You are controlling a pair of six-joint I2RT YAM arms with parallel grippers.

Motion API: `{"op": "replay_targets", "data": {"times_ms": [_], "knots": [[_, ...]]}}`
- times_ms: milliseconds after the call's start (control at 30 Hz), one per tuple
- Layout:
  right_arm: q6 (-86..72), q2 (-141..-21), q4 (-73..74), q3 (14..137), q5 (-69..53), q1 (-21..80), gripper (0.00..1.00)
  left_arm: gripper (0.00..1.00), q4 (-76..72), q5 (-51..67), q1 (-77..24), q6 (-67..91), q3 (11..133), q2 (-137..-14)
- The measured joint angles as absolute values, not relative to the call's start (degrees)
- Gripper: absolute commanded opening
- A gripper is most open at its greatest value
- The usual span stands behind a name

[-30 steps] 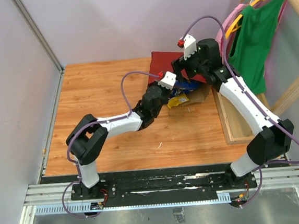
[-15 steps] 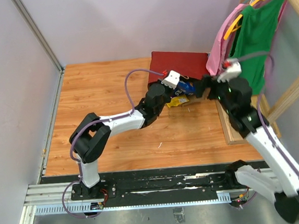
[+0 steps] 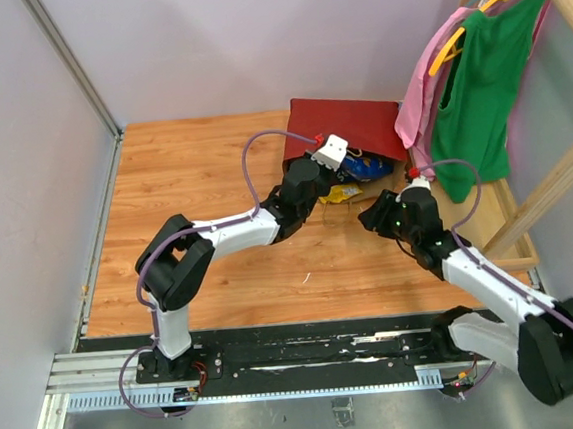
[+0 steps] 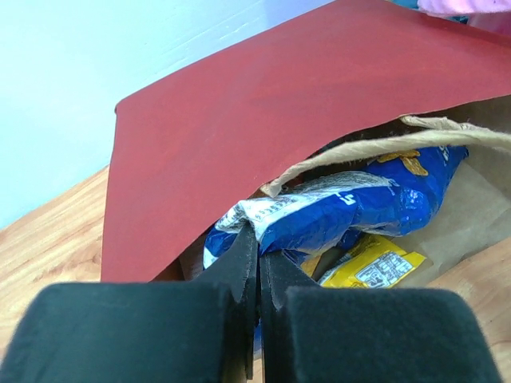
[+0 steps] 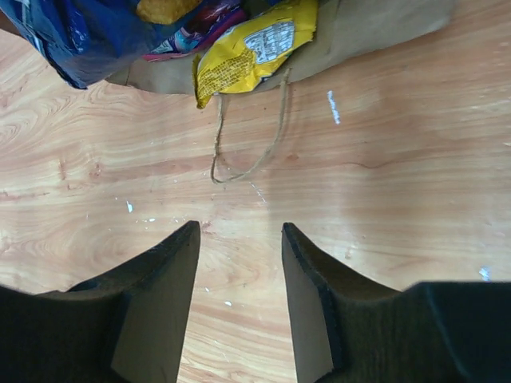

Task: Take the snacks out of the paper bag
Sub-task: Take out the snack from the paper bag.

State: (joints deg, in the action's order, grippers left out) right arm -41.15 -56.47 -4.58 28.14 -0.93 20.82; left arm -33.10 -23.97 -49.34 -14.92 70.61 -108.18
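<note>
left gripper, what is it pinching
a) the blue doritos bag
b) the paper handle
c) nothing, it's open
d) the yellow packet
a: in the left wrist view the left gripper has its fingers pressed together on the near end of the Doritos bag at the mouth of the paper bag, while the yellow packet and the handle lie clear of it.

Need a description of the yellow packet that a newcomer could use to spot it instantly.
On the wooden table, find the red paper bag lying on its side at the far edge, mouth toward the arms. The yellow packet sits at that mouth, just in front of the blue chip bag. It is bright yellow with a white printed panel, unlike its blue neighbour.
</note>
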Motion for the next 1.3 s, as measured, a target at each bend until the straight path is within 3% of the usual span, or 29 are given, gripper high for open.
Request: {"op": "replay_targets", "data": {"times_ms": [267, 600, 1300], "knots": [[-46.83, -71.70, -17.89, 29.65, -4.95, 20.82, 0.50, 0.01, -30.15, -24.03, -49.34, -13.82, 72.12, -108.33], [-49.43, -80.40, -27.18, 32.16, -0.14, 20.43, 0.48, 0.01, -28.42, -24.27, -49.34, -13.63, 72.14, -108.33], [-53.04, -95.81, -31.68, 39.90, 5.21, 19.20, 0.46, 0.01, -26.81, -24.36, -49.34, -13.45, 72.14, -108.33]]}}
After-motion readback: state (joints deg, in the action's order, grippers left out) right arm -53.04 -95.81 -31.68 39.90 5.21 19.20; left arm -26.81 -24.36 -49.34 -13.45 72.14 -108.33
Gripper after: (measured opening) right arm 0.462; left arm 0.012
